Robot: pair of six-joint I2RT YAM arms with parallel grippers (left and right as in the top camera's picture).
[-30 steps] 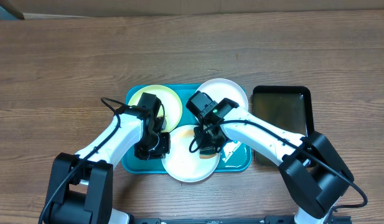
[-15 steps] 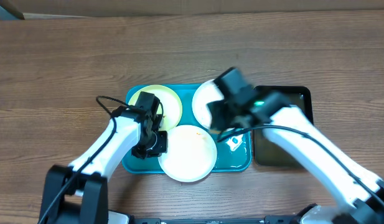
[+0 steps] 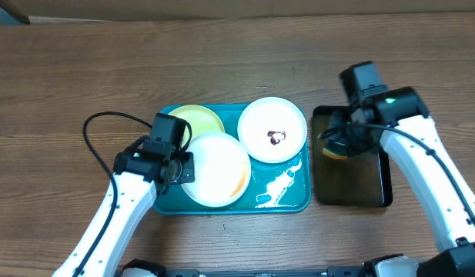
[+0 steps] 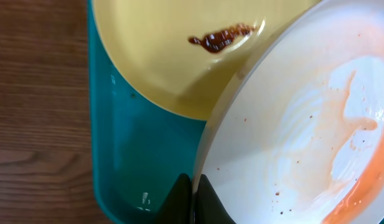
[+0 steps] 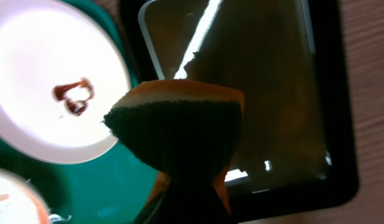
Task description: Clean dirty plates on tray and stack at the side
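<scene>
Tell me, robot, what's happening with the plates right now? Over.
Left gripper shut on near white plate's rim, overlapping yellow plate. Right gripper holds sponge over black tray. Far white plate smeared brown. Nothing in the way.

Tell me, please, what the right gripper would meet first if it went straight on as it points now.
Probably the black tray, near its left rim: the right gripper, shut on the sponge, points down there. Depth is unclear.
</scene>
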